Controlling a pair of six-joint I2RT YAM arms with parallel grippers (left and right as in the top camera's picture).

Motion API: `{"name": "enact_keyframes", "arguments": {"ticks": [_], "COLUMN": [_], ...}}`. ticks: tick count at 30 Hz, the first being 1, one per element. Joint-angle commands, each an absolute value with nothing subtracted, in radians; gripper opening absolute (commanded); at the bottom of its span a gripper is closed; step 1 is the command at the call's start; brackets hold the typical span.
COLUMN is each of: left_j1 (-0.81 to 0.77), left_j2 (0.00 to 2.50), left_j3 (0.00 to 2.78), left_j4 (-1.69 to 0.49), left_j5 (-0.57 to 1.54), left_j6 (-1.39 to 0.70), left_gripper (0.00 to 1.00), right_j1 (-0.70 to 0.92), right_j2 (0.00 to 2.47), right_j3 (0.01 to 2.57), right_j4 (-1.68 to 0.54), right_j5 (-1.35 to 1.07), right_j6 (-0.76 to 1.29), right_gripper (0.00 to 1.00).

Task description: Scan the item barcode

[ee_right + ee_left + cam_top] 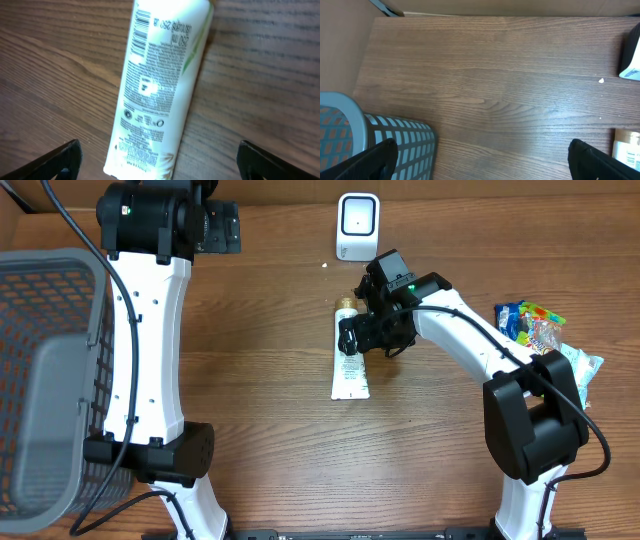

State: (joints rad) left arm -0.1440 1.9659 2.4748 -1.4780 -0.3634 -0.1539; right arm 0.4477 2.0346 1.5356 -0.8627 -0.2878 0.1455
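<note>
Near desk (pixel 270 330) centre, tube (pixel 350 372) lies flat beneath the released right hand (pixel 159 162), untouched between its fingers (pixel 60 160); open surface extends leftward.

Tube (pixel 350 365) lies flat on the desk (pixel 270 360), abt in the middle, cap end pointing to the far side. Scanner (pixel 357 226) stands behind it, nr the far edge. Basket (pixel 45 380) sits at the L edge, well apart from the tube. Snack bags (pixel 540 330) lie in a pile on the R side. R gripper (pixel 348 335) hangs over the tube's far half. L gripper (pixel 228 228) is at the far side, btw basket & scanner.
</note>
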Motion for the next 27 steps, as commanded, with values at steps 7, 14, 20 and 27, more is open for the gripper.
{"name": "enact_keyframes", "arguments": {"ticks": [7,14,20,27], "left_j1": [-0.151,-0.151,-0.151,-0.151], "left_j2": [1.962,1.962,1.962,1.962], "left_j3": [2.488,2.488,2.488,2.488], "left_j4": [-1.478,-1.478,-1.478,-1.478], "left_j5": [-0.368,-0.368,-0.368,-0.368], "left_j6": [-0.164,-0.164,-0.164,-0.164], "left_gripper": [1.0,1.0,1.0,1.0], "right_j1": [0.45,0.45,0.45,0.451], "right_j2": [2.011,2.011,2.011,2.015], "right_j3": [1.415,1.365,1.346,1.346], "right_j4": [-0.739,-0.666,-0.629,-0.633], "right_j5": [-0.294,-0.314,-0.346,-0.354], "right_j6": [0.1,0.1,0.1,0.107], "right_gripper": [0.89,0.76,0.76,0.7]}}
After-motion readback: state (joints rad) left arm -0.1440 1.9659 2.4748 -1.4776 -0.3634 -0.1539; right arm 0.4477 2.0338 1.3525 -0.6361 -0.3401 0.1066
